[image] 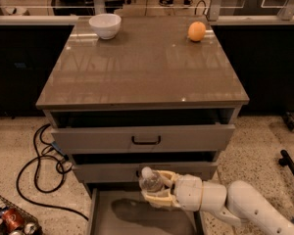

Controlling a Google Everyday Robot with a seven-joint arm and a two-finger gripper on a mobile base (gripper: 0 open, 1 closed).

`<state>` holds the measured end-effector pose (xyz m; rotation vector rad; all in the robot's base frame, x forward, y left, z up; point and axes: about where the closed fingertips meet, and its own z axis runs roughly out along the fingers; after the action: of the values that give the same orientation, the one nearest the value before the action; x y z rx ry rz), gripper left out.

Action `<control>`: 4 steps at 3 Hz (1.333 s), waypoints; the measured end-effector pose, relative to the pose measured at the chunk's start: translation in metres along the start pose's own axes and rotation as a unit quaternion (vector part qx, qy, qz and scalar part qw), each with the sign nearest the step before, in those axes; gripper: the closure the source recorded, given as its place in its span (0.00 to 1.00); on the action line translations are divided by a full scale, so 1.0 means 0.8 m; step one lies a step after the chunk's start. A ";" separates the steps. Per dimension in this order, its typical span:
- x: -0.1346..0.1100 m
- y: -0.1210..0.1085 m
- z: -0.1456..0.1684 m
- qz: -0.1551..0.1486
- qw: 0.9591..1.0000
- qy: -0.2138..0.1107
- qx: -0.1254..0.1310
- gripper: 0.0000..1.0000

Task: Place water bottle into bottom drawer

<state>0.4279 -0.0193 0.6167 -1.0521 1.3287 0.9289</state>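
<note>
My gripper is shut on the water bottle, a small clear bottle with a white cap pointing up and left. It holds the bottle just above the open bottom drawer, in front of the middle drawer's face. The bottom drawer is pulled out and shows a flat grey floor with the arm's shadow on it. My white arm reaches in from the lower right.
A white bowl and an orange sit at the back of the cabinet top. The top drawer has a black handle. Black cables lie on the floor at left. A wire basket with cans is at bottom left.
</note>
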 end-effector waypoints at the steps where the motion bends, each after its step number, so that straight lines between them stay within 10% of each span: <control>1: 0.057 0.020 -0.007 0.016 0.999 -0.044 -0.015 1.00; 4: 0.123 0.017 0.003 0.048 0.997 -0.054 -0.015 1.00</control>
<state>0.4204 -0.0192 0.5173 -0.9539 1.2870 1.0666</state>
